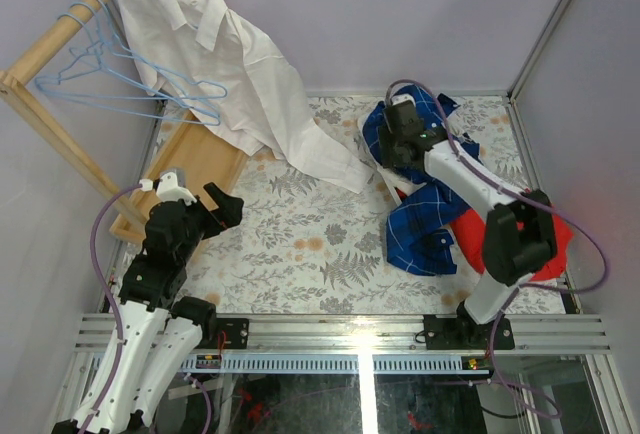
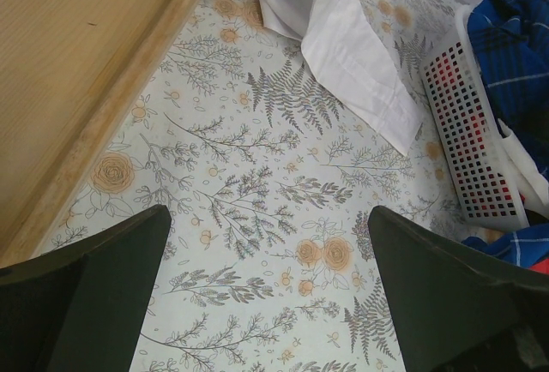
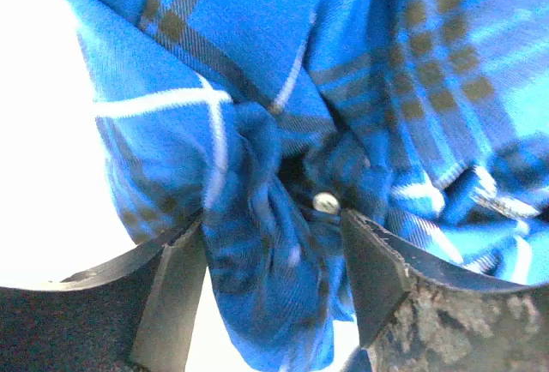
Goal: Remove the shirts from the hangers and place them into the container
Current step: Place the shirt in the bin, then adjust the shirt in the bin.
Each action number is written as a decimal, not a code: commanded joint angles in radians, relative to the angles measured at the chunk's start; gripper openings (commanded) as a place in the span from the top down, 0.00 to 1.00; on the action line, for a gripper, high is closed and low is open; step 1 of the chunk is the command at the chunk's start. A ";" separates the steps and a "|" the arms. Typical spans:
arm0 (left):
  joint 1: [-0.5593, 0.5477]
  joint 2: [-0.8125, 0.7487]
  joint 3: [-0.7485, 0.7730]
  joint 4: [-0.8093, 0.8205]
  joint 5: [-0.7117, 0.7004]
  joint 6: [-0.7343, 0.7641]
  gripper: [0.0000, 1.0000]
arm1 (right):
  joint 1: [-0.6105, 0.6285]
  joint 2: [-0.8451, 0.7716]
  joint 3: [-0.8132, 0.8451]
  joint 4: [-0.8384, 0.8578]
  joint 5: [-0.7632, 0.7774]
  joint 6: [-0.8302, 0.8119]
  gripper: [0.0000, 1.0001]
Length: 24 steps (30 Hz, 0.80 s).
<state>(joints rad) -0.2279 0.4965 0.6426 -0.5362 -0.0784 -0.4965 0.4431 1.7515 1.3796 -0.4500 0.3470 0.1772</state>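
The dark blue checked shirt is pictured heaped over the white basket. One fold is bracketed by the right end effector, jaws half apart, a grip impossible to tell. The left end effector is held wide open and empty above the counter.

Blue checked shirt: soft woven cloth, matt. Basket: perforated white plastic, smooth. Rack: bare light wood. Hangers: thin wire.

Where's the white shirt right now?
Top view, upper left: the white shirt hangs from the wooden rack, its sleeve trailing onto the floral table.
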 commanded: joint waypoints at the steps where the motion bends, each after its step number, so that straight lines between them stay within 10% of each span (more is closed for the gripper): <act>1: 0.004 -0.004 -0.004 0.012 -0.018 0.004 0.00 | 0.005 -0.201 0.038 -0.057 -0.038 -0.024 0.26; 24: 0.005 0.003 -0.003 0.012 -0.010 0.003 0.00 | 0.006 -0.898 -0.518 -0.245 -0.363 0.348 0.16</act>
<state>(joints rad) -0.2279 0.4992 0.6426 -0.5362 -0.0788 -0.4965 0.4450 0.9230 0.9039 -0.6304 0.0586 0.4610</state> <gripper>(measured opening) 0.997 0.833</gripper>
